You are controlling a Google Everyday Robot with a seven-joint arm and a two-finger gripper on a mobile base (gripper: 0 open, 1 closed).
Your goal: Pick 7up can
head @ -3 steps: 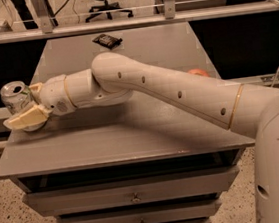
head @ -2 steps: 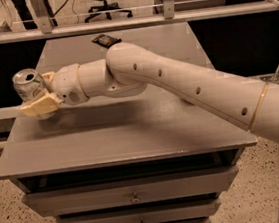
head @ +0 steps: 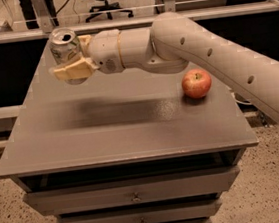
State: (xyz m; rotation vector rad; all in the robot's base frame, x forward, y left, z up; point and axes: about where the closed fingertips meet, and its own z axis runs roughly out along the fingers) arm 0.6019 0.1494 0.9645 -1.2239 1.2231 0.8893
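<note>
Higher than a second ago, my end effector [head: 71, 57] hangs over the far left of the grey drawer-cabinet surface [head: 132, 134], clamped on the small dented whitish-silver 7up can [head: 64, 44], so I should lift straight, gripping firmly and keeping it upright.

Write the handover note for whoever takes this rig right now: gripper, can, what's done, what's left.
Gripper: shut on the 7up can, one finger in front of the can and one behind it, above the far left part of the table.
7up can: upright in the gripper and apparently off the tabletop, with the arm's shadow on the surface below.
Apple: lying on the right side of the table, apart from the gripper.
Done: can grasped and lifted.
Left: probably nothing beyond holding the grip; keep the arm off the apple.
</note>
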